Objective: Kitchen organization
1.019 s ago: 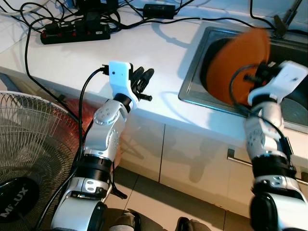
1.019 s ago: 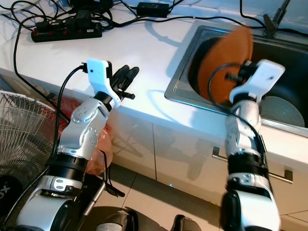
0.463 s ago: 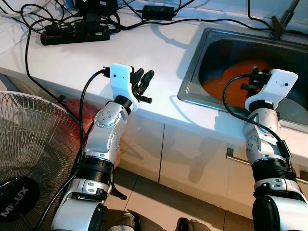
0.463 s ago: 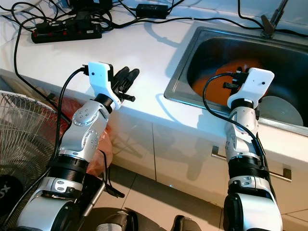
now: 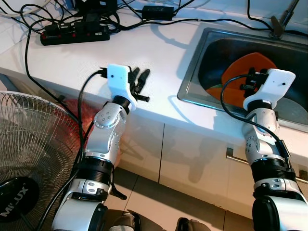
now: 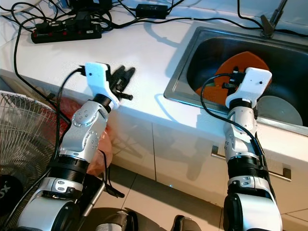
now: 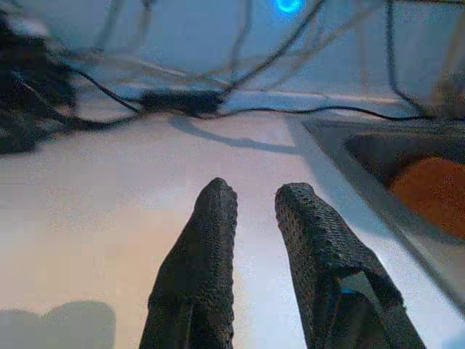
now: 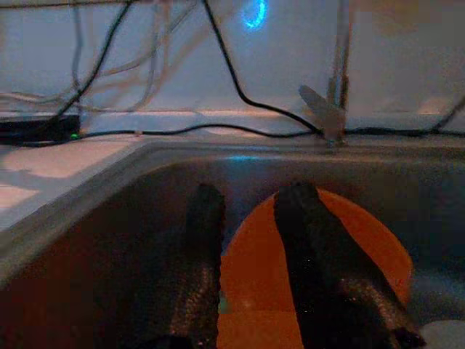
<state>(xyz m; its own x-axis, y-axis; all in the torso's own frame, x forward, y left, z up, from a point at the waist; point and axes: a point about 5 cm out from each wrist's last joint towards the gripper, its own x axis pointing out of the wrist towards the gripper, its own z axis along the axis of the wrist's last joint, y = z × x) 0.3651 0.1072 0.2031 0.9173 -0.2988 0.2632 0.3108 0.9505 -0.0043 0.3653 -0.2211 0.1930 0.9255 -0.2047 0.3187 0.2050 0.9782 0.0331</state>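
Observation:
An orange plate [image 5: 255, 61] stands tilted inside the steel sink [image 5: 190, 82], its upper edge toward the back. My right gripper [image 5: 250, 79] reaches over the sink's front rim and is open just over the plate. In the right wrist view its fingertips [image 8: 251, 193] overlap the orange disc [image 8: 349, 240]. My left gripper [image 5: 138, 74] hovers over the white counter [image 5: 120, 53], left of the sink. Its fingers [image 7: 218, 218] are slightly open with nothing between them.
A pale round dish [image 5: 294, 105] lies at the sink's right end. A black power strip [image 5: 74, 36] and tangled cables sit at the counter's back. A standing fan [image 5: 29, 154] is low on my left. The tap [image 5: 281, 17] rises behind the sink.
A second ago the orange plate was raised above the sink's front rim. It dropped low into the basin and now stands tilted there. The left gripper barely moved.

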